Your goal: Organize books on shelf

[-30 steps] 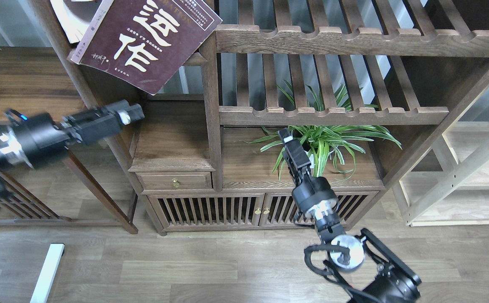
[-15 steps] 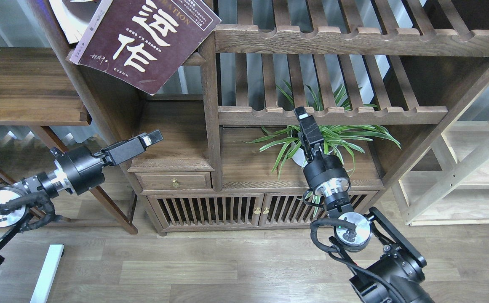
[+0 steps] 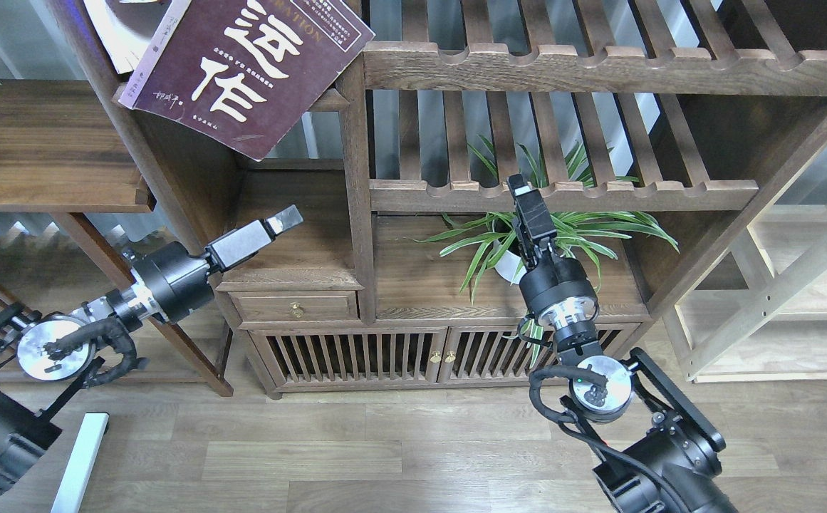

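Note:
The large maroon-brown book (image 3: pixel 242 68) with cream characters lies tilted on an upper ledge at top left, its lower corner hanging over the edge. The pale lavender-white book (image 3: pixel 122 39) lies partly under it. The red book is out of view. The dark solid shelf board (image 3: pixel 43 142) with its moulded front edge is at the far left, bare. My left gripper (image 3: pixel 283 219) is below the maroon book, in front of the drawer-top niche, holding nothing. My right gripper (image 3: pixel 523 194) points up in front of the lower slatted rack, holding nothing. Neither gripper's fingers can be told apart.
A potted spider plant (image 3: pixel 541 235) stands on the cabinet top right behind my right gripper. Slatted racks (image 3: pixel 563 196) with scalloped rails span the middle and top. A small drawer (image 3: pixel 295 306) and slatted doors sit below. A pale light-wood frame (image 3: pixel 776 285) stands at right.
My left arm dropped and swung right, its gripper now before the niche above the drawer. My right gripper rose from the cabinet top to the lower rack's rail. The books have not moved.

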`<state>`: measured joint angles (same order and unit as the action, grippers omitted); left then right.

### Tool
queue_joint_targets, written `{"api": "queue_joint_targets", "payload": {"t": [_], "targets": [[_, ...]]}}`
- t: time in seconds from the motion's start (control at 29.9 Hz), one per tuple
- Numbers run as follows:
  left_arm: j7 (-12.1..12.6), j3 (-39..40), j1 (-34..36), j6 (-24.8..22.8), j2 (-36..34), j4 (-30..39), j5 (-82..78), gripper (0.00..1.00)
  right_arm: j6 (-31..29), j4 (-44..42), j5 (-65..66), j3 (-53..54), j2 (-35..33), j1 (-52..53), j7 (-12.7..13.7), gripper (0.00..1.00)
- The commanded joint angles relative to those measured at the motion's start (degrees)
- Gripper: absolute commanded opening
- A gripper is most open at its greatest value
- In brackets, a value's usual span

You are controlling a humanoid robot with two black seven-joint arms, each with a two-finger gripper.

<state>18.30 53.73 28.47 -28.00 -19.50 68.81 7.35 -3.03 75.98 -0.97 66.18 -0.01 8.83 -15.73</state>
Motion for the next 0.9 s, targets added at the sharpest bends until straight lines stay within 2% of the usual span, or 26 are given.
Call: {"api": "queue_joint_targets", "payload": {"t": [0.0, 0.43, 0.87], "targets": [[-0.19, 0.85, 0.19, 0.00, 3.94, -1.83, 1.00, 0.95, -0.75, 0.04, 0.00, -0.79, 0.01, -0.56, 0.00, 1.00], [-0.19, 1.29, -1.22, 0.00, 4.29, -2.18, 1.00, 0.95, -1.10, -0.13, 0.00, -1.94, 0.01, -0.74, -0.09, 1.00], [0.34, 1.21, -1.66, 0.00, 4.38, -1.66, 1.00, 0.96, -4.09, -0.22, 0.18, -3.34, 0.01, -3.55, 0.18, 0.99]]}}
